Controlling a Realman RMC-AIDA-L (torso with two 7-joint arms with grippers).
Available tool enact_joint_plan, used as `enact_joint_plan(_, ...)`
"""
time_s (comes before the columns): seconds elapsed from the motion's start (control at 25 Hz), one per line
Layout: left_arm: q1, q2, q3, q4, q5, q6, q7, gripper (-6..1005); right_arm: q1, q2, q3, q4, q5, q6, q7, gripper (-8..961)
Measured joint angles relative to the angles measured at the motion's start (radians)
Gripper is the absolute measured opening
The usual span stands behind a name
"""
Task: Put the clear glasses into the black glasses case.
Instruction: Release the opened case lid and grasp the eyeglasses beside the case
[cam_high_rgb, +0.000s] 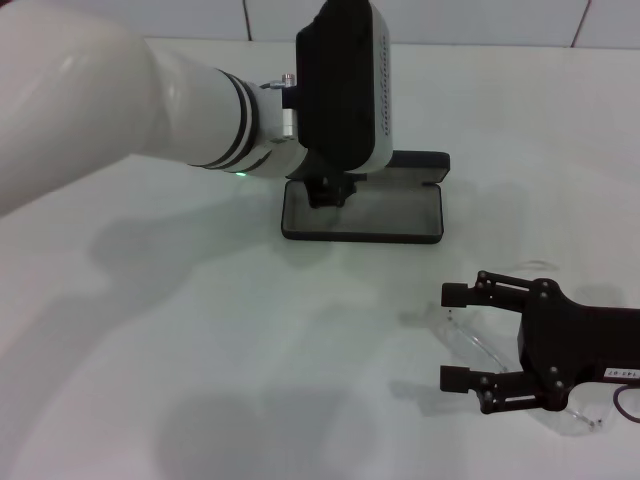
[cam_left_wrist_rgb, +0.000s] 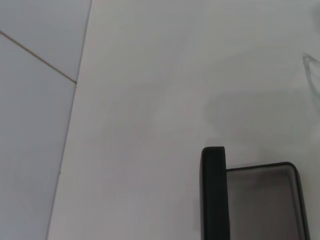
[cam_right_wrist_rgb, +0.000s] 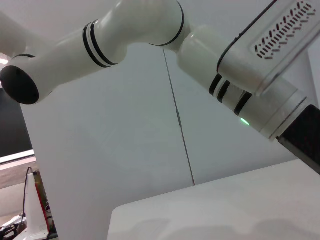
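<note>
**Right jaws spread over the glasses, case open and waiting**

I have the right gripper (cam_high_rgb: 462, 335) well above the tabletop (cam_high_rgb: 200, 330) with its jaws spread wide and nothing between them yet. The glasses (cam_high_rgb: 470, 340) lie flat right under and partly behind those jaws, the lens front showing between the fingers, the arms running back beneath the gripper body. I judge this as the pick step: the grasp is not lined up yet.

The left gripper (cam_high_rgb: 328, 192) hangs over the near-left corner of the case (cam_high_rgb: 362, 212); I cannot tell how its jaws stand, since the wrist housing hides them. The case sits well ahead of the right jaws, its tray facing up and its lid (cam_high_rgb: 420, 160) laid back on the far side.

Next I would line up and close on the frame gently, since thin clear plastic may slip or flex, then lift and carry it forward to the tray. The tabletop between jaws and case is bare, so the path is free; the left arm over the tray is the one thing I would watch.
</note>
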Motion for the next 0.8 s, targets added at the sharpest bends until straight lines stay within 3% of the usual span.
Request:
enact_joint_plan(0.16, 0.030, 0.001, -0.018, 0.056, -0.039, -0.006, 0.001, 236, -0.001, 0.000, 0.001, 0.000, 0.000, 0.000, 0.001, 870)
enact_joint_plan(0.32, 0.156, 0.007, -0.092, 0.239, -0.224, -0.003, 0.038, 237, -0.003, -0.010, 0.017, -0.012, 0.000, -0.008, 0.052, 869)
enact_joint_plan(0.36, 0.156, 0.007, -0.092, 0.239, -0.224, -0.003, 0.038, 237, -0.002, -0.016, 0.025, -0.016, -0.001, -0.009, 0.079, 869)
enact_joint_plan(0.4, 0.276, 0.006, -0.121, 0.342, -0.348, -0.025, 0.089, 237, 0.000, -0.024, 0.036, -0.020, -0.002, -0.009, 0.114, 869)
enact_joint_plan(0.56, 0.458, 0.010, -0.183, 0.418, -0.674, -0.006, 0.274, 238, 0.000, -0.071, 0.087, -0.061, -0.004, -0.029, 0.258, 867)
enact_joint_plan(0.72, 0.609, 0.009, -0.276, 0.373, -1.032, 0.127, 0.488, 239, -0.002, -0.120, 0.155, -0.195, -0.035, -0.078, 0.500, 862)
enact_joint_plan(0.8, 0.641, 0.008, -0.316, 0.319, -1.137, 0.199, 0.554, 240, 0.017, -0.145, 0.170, -0.295, -0.083, -0.093, 0.654, 860)
